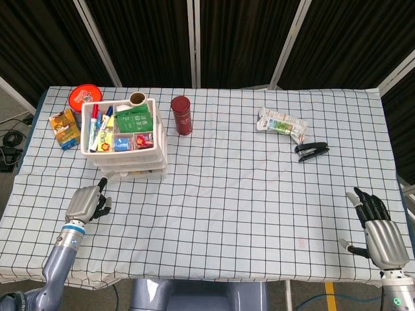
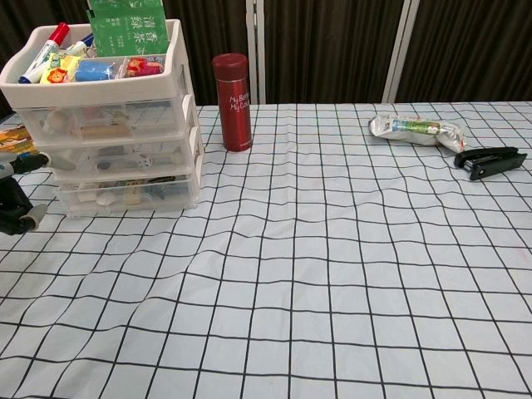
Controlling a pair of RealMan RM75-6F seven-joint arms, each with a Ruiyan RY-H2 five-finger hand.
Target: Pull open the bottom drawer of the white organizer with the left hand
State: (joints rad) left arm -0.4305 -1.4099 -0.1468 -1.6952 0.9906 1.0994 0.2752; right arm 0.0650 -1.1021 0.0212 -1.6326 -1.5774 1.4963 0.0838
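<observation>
The white organizer (image 1: 124, 139) stands at the far left of the table, its open top tray full of markers and packets. Its upper two drawers sit flush; the bottom drawer (image 2: 129, 193) (image 1: 133, 173) is slightly open, with small items showing through its clear front. My left hand (image 1: 85, 203) hovers above the cloth by the organizer's front left corner, short of the drawer and holding nothing, fingers loosely bent and apart. In the chest view only my left hand's fingertips (image 2: 15, 212) show at the left edge. My right hand (image 1: 379, 230) hovers open at the near right, fingers spread.
A dark red flask (image 1: 181, 115) stands right of the organizer. An orange box (image 1: 64, 128) and a red lid (image 1: 85, 97) lie to the organizer's left and behind it. A snack packet (image 1: 281, 123) and a black stapler (image 1: 312, 151) lie at the far right.
</observation>
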